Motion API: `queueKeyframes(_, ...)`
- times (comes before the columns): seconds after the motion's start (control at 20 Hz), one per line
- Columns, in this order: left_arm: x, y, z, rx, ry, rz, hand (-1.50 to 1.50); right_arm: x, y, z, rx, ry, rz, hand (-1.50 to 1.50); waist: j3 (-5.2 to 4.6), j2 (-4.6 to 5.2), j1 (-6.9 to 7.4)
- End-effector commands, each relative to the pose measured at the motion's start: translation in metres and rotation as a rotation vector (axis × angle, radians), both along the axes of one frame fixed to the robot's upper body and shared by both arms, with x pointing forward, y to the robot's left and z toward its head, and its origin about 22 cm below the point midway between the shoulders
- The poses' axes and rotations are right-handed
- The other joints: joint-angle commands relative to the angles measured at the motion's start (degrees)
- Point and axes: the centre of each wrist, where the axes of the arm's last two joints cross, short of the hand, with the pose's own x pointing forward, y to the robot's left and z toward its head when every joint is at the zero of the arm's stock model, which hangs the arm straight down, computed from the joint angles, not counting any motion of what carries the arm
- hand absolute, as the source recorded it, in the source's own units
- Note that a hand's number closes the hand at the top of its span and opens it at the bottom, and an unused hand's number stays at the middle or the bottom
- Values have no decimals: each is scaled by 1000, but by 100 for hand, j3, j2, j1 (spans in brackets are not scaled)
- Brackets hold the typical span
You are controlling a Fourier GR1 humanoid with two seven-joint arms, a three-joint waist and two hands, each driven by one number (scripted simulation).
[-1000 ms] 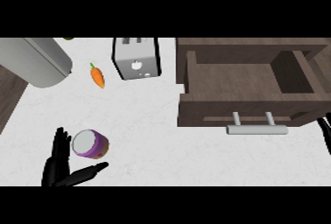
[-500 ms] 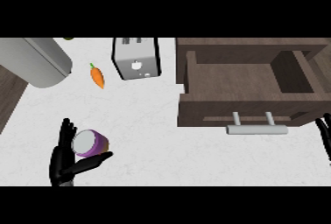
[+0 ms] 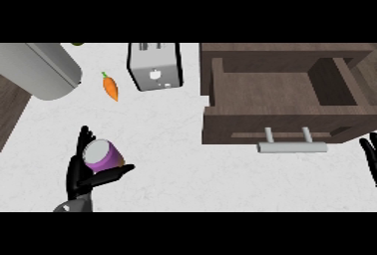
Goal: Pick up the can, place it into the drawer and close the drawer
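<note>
Where the head view looks down on the white speckled counter top (image 3: 191, 164), the purple cylindrical can with a grey metal lid (image 3: 102, 154) stands at the lower left, well apart from the drawer. The black left hand (image 3: 83, 174) is still open around this can: its fingers rise along the can's left side and its thumb crosses beneath the can's lower right edge. The black right hand (image 3: 369, 158) shows only at the right edge as straight, relaxed fingers, holding nothing, just right of the drawer's handle.

The dark brown wooden drawer (image 3: 280, 122) stands pulled open at the upper right, with its pale grey bar handle (image 3: 290, 146) on the front panel facing the lower edge. A silver two-slot toaster (image 3: 154, 66) sits at the top centre, an orange carrot with a green tip (image 3: 109, 87) lies just left of it, and a large grey cylindrical body (image 3: 40, 67) occupies the upper left corner.
</note>
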Motion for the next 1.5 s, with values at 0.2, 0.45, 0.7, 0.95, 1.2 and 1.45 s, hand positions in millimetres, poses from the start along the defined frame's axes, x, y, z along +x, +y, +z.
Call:
queueKeyframes(0.2,16,-8,1,-46,-34,-57,150,-4,0,23,20,-11,-12,-150,-1,0,-7)
queueKeyframes(0.45,28,-31,15,-97,-55,-57,150,2,-35,-6,16,-1,0,-150,2,-1,0)
queueKeyframes(0.7,30,-26,26,-99,-96,-94,150,1,-18,-4,11,-18,-13,-150,1,-1,6)
queueKeyframes(0.95,43,8,44,-103,-120,-177,150,-11,-7,5,22,-24,-2,-150,0,-1,-11)
queueKeyframes(1.2,60,-13,57,-73,-168,-199,150,-15,-11,1,46,-3,1,-150,2,-2,-9)
queueKeyframes(1.45,78,-43,103,-82,-182,-276,150,-11,-4,13,31,-23,-16,-150,3,-7,2)
